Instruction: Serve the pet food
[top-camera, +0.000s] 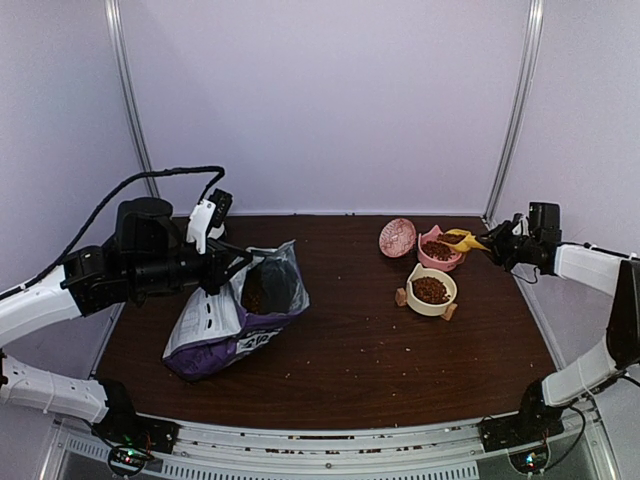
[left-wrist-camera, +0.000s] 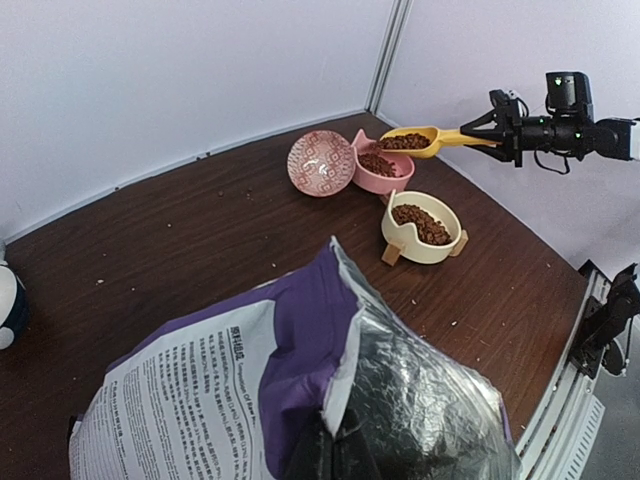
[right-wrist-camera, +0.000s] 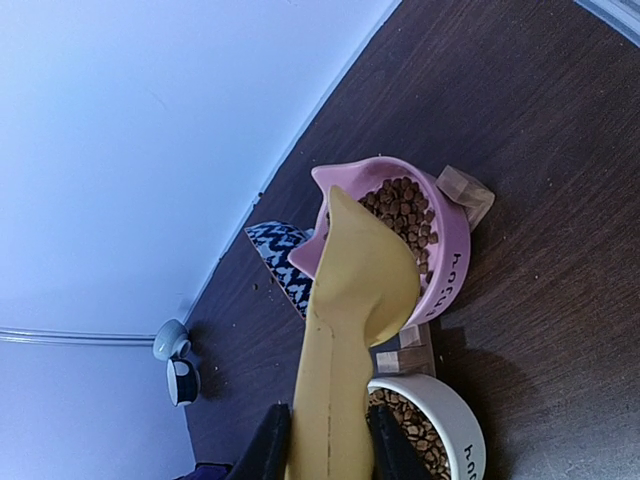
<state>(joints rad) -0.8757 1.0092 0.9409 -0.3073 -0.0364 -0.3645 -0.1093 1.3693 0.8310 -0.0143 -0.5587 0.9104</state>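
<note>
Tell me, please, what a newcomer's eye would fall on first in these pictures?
Probably the yellow scoop, loaded with pet food and held by the right gripper above the pink bowl at the far right of the table. Next comes the big purple bag on the left, its silvery mouth pinched by the left gripper. A cream bowl, already filled, stands beside the pink one, nearer the arms.

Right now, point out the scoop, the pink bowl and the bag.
scoop (right-wrist-camera: 355, 290), right wrist view, underside of its head
pink bowl (right-wrist-camera: 455, 268), right wrist view, its outer wall
bag (top-camera: 210, 325), top view, its printed side
</note>
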